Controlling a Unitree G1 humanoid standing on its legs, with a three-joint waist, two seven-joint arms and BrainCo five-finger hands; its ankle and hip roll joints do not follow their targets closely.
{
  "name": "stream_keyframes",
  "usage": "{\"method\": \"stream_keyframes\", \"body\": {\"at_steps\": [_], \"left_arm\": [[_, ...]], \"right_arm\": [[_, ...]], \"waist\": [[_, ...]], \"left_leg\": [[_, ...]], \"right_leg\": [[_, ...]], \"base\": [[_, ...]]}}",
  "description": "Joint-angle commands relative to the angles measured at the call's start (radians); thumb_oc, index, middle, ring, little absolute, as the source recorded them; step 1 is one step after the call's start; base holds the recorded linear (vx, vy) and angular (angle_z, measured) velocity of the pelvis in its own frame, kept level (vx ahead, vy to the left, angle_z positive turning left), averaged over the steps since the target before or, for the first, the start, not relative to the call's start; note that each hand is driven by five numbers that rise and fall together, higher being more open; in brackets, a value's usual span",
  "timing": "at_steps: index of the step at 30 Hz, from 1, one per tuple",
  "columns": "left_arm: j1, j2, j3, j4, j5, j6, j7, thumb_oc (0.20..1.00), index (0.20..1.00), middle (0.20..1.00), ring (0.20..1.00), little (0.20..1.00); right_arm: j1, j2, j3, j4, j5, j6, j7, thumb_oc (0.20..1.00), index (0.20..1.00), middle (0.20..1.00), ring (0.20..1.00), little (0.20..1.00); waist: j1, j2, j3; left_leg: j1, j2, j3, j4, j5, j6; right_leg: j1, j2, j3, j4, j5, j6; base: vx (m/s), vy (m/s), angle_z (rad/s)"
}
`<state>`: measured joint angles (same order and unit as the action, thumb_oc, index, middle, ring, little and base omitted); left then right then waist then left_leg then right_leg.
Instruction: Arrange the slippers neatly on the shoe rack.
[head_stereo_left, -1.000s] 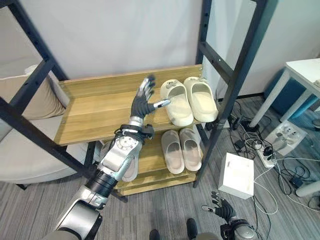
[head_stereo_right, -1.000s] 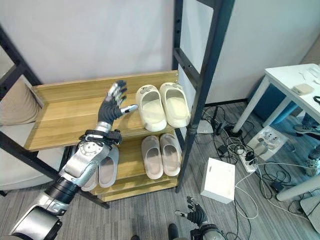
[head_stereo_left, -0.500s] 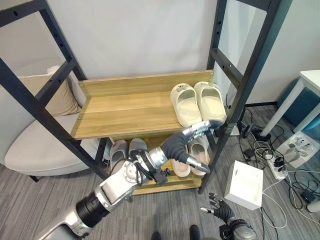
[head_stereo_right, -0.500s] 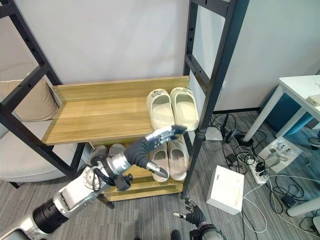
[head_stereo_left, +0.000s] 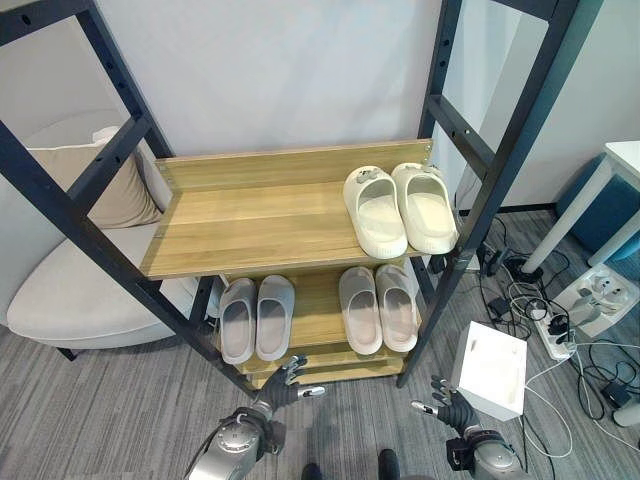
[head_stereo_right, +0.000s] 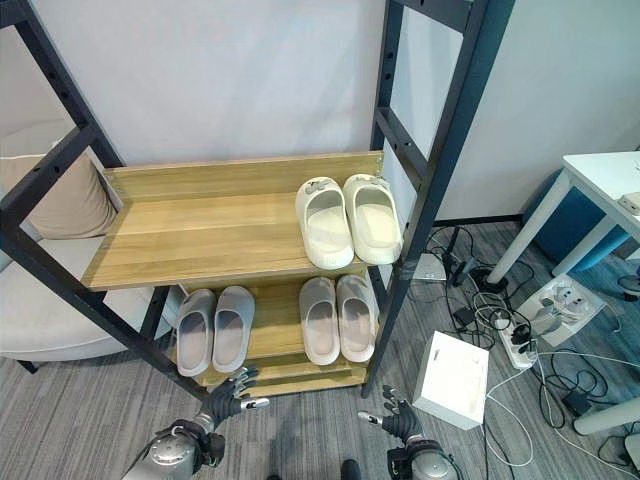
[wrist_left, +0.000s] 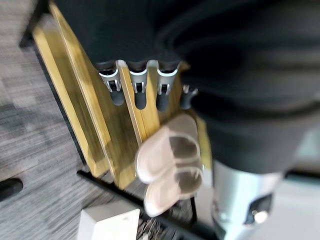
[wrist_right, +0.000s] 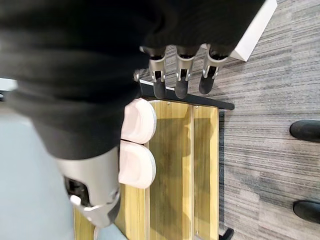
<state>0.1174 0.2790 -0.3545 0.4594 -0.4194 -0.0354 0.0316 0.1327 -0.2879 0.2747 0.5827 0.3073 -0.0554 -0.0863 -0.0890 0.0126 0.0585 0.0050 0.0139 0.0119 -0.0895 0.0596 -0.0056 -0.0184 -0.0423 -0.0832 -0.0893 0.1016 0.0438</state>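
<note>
A wooden shoe rack (head_stereo_left: 250, 215) in a black frame holds three pairs of slippers. A cream pair (head_stereo_left: 400, 207) stands side by side at the right end of the upper shelf. On the lower shelf, a grey pair (head_stereo_left: 256, 317) sits at the left and a pale beige pair (head_stereo_left: 379, 307) at the right, also seen as the beige pair (wrist_left: 167, 165) in the left wrist view. My left hand (head_stereo_left: 282, 378) hangs low in front of the rack, open and empty. My right hand (head_stereo_left: 449, 406) is low at the right, open, holding nothing.
A white box (head_stereo_left: 488, 369) lies on the floor right of the rack, with a power strip (head_stereo_left: 553, 335) and tangled cables beyond it. A cushioned chair (head_stereo_left: 70, 280) stands at the left. A white table leg (head_stereo_left: 568, 207) is at the far right.
My left arm has dropped from in front of the shelves, and its hand now hangs low in front of the rack. The slippers have not moved.
</note>
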Motion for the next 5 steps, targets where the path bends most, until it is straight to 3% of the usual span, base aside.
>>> {"method": "stream_keyframes", "body": {"at_steps": [1,5], "left_arm": [[-0.067,-0.005,0.028,0.016,-0.080,-0.046,0.047,1.000,1.000,1.000,1.000,1.000],[-0.069,-0.004,0.036,0.079,-0.015,-0.044,0.050,1.000,1.000,1.000,1.000,1.000]], "right_arm": [[-0.047,0.020,-0.045,-0.021,0.033,-0.039,-0.038,1.000,1.000,1.000,1.000,1.000],[-0.055,0.020,-0.050,-0.014,0.035,-0.041,-0.045,1.000,1.000,1.000,1.000,1.000]], "waist": [[0.007,-0.034,0.045],[0.011,-0.036,0.043]], "left_leg": [[0.059,-0.028,0.005,0.002,-0.158,0.033],[0.062,-0.027,0.005,0.002,-0.159,0.034]], "right_leg": [[0.095,0.000,-0.034,0.002,-0.189,0.028],[0.097,0.000,-0.034,0.002,-0.191,0.028]], "base": [[0.00,0.000,0.00],[0.00,0.000,0.00]]}}
